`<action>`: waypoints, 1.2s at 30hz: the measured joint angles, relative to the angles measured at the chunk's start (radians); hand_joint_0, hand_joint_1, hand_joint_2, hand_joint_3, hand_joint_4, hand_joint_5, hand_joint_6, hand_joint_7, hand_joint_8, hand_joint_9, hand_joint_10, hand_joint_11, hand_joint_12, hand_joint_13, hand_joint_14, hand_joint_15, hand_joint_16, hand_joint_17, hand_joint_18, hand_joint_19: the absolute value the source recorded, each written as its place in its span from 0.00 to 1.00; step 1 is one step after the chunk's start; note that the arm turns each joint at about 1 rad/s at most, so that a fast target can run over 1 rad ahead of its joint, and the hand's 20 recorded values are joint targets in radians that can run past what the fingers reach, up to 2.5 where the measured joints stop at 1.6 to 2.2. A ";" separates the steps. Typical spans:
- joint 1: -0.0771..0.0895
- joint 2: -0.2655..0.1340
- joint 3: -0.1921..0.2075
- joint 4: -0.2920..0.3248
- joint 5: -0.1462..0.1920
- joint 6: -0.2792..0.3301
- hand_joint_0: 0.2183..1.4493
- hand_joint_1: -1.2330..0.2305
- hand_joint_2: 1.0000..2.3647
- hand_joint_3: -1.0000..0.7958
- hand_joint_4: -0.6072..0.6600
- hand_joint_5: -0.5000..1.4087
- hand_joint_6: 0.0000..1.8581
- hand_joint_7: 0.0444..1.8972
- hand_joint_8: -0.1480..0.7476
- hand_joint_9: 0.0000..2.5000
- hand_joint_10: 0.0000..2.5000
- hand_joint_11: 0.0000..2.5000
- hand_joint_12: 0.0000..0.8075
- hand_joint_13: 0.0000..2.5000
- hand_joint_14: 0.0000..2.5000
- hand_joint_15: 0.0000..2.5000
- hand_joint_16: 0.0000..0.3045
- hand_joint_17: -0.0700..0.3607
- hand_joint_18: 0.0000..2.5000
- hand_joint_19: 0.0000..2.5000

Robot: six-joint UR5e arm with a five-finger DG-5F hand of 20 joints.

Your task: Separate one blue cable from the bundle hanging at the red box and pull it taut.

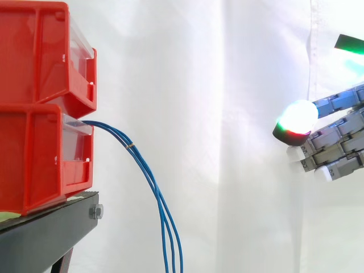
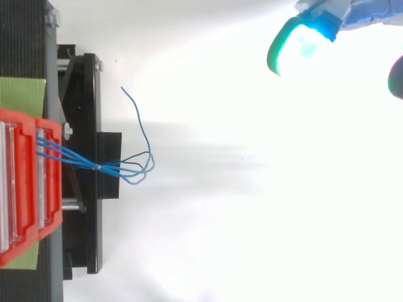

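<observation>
Hand way off right, fingers loose, holding nothing — blue cables dangle from lower red bin, untouched.

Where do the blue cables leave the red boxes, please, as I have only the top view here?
Observer: From the side, the blue cables come out of the lower red bin, which sits beneath the upper red bin.
Operator: Thank you. Do they hang free below that?
Observer: Yes, they arc down past the edge of the black stand, close together, and run off the bottom of the view.
Operator: And how high is the hand, please?
Observer: The hand is about level with the lower bin's opening, well to the right of the cables, open and touching none.
</observation>
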 measured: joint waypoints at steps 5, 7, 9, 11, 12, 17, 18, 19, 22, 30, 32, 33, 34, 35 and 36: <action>0.000 0.000 0.000 0.000 0.000 0.000 0.28 0.47 0.00 0.28 0.64 0.14 0.27 0.36 0.43 0.17 0.00 0.03 0.34 0.07 0.00 0.00 0.11 0.34 0.05 0.08; 0.000 0.000 0.000 0.000 0.000 0.000 0.28 0.47 0.00 0.28 0.64 0.14 0.27 0.36 0.44 0.17 0.00 0.03 0.34 0.07 0.00 0.00 0.11 0.34 0.05 0.08; 0.000 0.000 0.000 0.000 0.000 0.000 0.28 0.47 0.00 0.28 0.64 0.14 0.27 0.36 0.44 0.17 0.00 0.03 0.34 0.07 0.00 0.00 0.11 0.34 0.05 0.08; 0.000 0.000 0.000 0.000 0.000 0.000 0.28 0.47 0.00 0.28 0.64 0.14 0.27 0.36 0.44 0.17 0.00 0.03 0.34 0.07 0.00 0.00 0.11 0.34 0.05 0.08; 0.000 0.000 0.000 -0.001 0.000 0.001 0.28 0.48 0.00 0.29 0.64 0.14 0.27 0.36 0.44 0.17 0.00 0.02 0.34 0.07 0.00 0.00 0.11 0.34 0.05 0.08; 0.001 0.000 0.000 -0.002 -0.002 0.004 0.28 0.48 0.00 0.29 0.64 0.14 0.27 0.36 0.44 0.17 0.00 0.03 0.34 0.07 0.00 0.00 0.11 0.34 0.05 0.08; 0.002 0.000 0.000 -0.003 -0.003 0.005 0.28 0.48 0.00 0.29 0.65 0.14 0.27 0.36 0.44 0.18 0.00 0.03 0.34 0.07 0.00 0.00 0.11 0.34 0.05 0.08; 0.002 0.000 0.000 -0.003 -0.003 0.007 0.28 0.48 0.00 0.29 0.65 0.14 0.27 0.36 0.44 0.18 0.00 0.03 0.34 0.07 0.00 0.00 0.11 0.34 0.05 0.08; 0.005 -0.003 0.000 0.003 -0.002 0.009 0.28 0.48 0.00 0.29 0.65 0.14 0.27 0.36 0.44 0.18 0.00 0.03 0.34 0.08 0.00 0.00 0.11 0.34 0.05 0.08; 0.020 -0.039 0.005 0.092 0.014 0.015 0.28 0.48 0.00 0.29 0.65 0.14 0.27 0.36 0.44 0.18 0.00 0.03 0.35 0.08 0.00 0.00 0.11 0.34 0.06 0.08; 0.026 -0.060 0.012 0.119 0.021 0.021 0.28 0.48 0.00 0.29 0.65 0.15 0.27 0.36 0.44 0.18 0.00 0.03 0.35 0.08 0.00 0.00 0.11 0.34 0.06 0.08; 0.028 -0.070 0.017 0.129 0.024 0.025 0.28 0.48 0.00 0.29 0.65 0.15 0.27 0.36 0.44 0.18 0.00 0.03 0.35 0.08 0.00 0.00 0.11 0.34 0.06 0.08; 0.030 -0.076 0.020 0.134 0.025 0.029 0.28 0.48 0.00 0.29 0.65 0.15 0.27 0.36 0.45 0.18 0.00 0.03 0.35 0.08 0.00 0.00 0.11 0.34 0.06 0.09; 0.032 -0.082 0.023 0.139 0.026 0.032 0.28 0.48 0.00 0.28 0.65 0.15 0.27 0.36 0.45 0.18 0.00 0.03 0.35 0.08 0.00 0.00 0.11 0.34 0.06 0.08; 0.035 -0.091 0.027 0.144 0.027 0.036 0.28 0.48 0.00 0.29 0.65 0.15 0.27 0.36 0.45 0.19 0.00 0.03 0.35 0.08 0.00 0.00 0.11 0.34 0.06 0.09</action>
